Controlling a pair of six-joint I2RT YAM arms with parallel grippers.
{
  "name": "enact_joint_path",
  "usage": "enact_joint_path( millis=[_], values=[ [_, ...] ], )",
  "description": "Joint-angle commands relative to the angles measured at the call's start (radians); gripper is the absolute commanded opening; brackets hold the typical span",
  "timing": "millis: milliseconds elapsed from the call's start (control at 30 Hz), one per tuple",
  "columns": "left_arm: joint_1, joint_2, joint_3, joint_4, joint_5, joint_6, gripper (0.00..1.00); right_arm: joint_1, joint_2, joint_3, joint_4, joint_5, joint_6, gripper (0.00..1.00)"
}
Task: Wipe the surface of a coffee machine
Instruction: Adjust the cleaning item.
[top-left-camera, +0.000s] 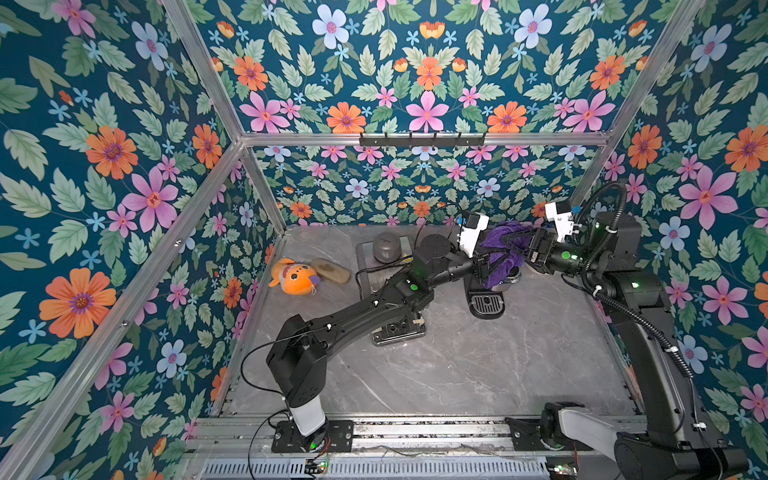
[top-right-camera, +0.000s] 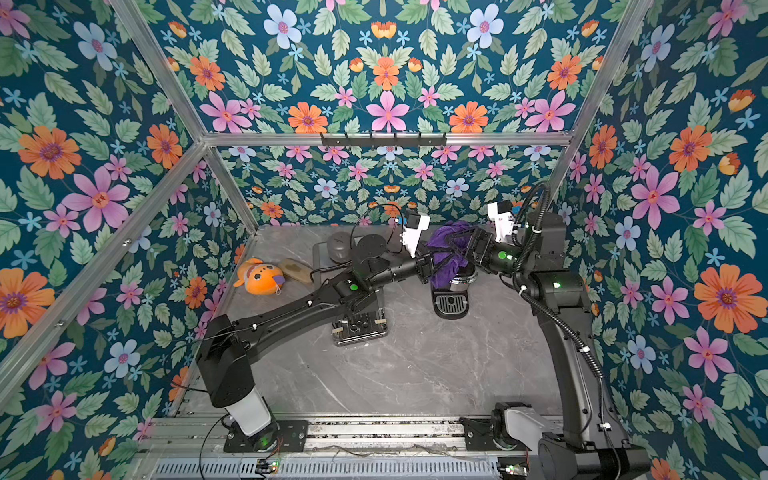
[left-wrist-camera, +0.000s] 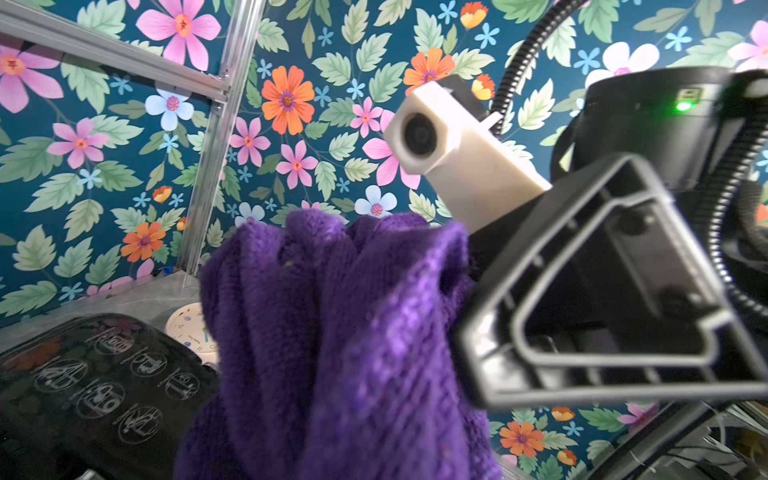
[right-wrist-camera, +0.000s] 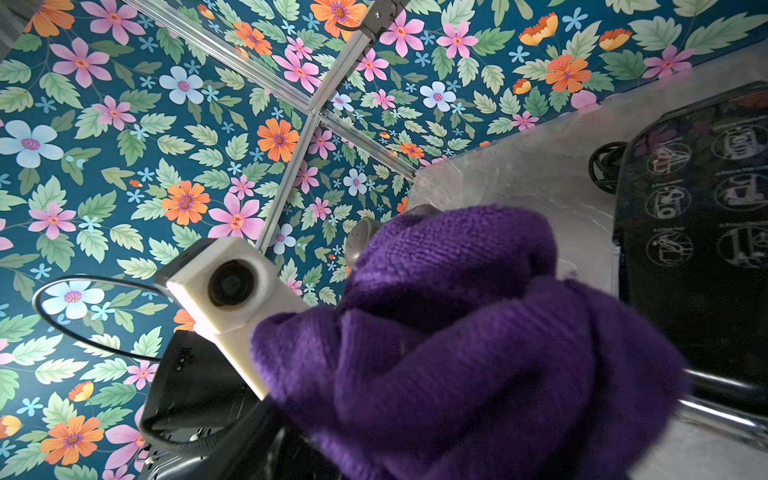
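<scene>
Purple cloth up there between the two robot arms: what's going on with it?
Both arms meet above a black coffee machine at the back of the table. The left gripper is shut on the bunched purple cloth and holds it up over the machine. The right gripper has its jaws wide around the cloth's other side; whether they pinch it is unclear. It is also unclear whether the cloth touches the machine.

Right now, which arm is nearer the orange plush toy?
Left. The left arm extends close by the orange plush toy; the right arm is across the coffee machine from it.
</scene>
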Motion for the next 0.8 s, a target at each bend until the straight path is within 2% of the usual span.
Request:
enact_joint_path(
  millis=[0, 133, 233, 333, 433, 533, 567, 633, 767],
  values=[
    [-0.008, -0.007, 0.006, 0.126, 0.175, 0.013, 0.0, 0.003, 0.007, 0.0, 0.011, -0.021, -0.007, 0.72],
    [-0.008, -0.006, 0.017, 0.138, 0.241, 0.02, 0.0, 0.003, 0.019, 0.0, 0.006, -0.027, -0.001, 0.68],
    [-0.009, -0.006, 0.021, 0.13, 0.264, 0.028, 0.0, 0.003, 0.02, -0.011, 0.021, -0.031, 0.011, 0.57],
    [-0.009, -0.008, 0.034, 0.08, 0.259, 0.05, 0.0, 0.002, 0.015, -0.037, 0.073, -0.045, 0.043, 0.4],
    [-0.009, -0.019, 0.035, 0.027, 0.216, 0.074, 0.0, 0.001, 0.011, -0.056, 0.108, -0.062, 0.062, 0.19],
    [-0.008, -0.045, 0.01, 0.014, 0.155, 0.075, 0.11, -0.002, 0.002, -0.066, 0.118, -0.047, 0.061, 0.02],
    [-0.008, -0.054, -0.002, 0.013, 0.137, 0.077, 0.14, -0.006, -0.001, -0.069, 0.126, -0.046, 0.062, 0.0],
    [-0.008, -0.081, -0.029, 0.011, 0.093, 0.081, 0.26, -0.022, -0.01, -0.08, 0.15, -0.042, 0.074, 0.0],
    [-0.008, -0.146, -0.081, -0.009, 0.004, 0.107, 0.43, -0.091, -0.033, -0.115, 0.214, -0.047, 0.119, 0.0]
  ],
)
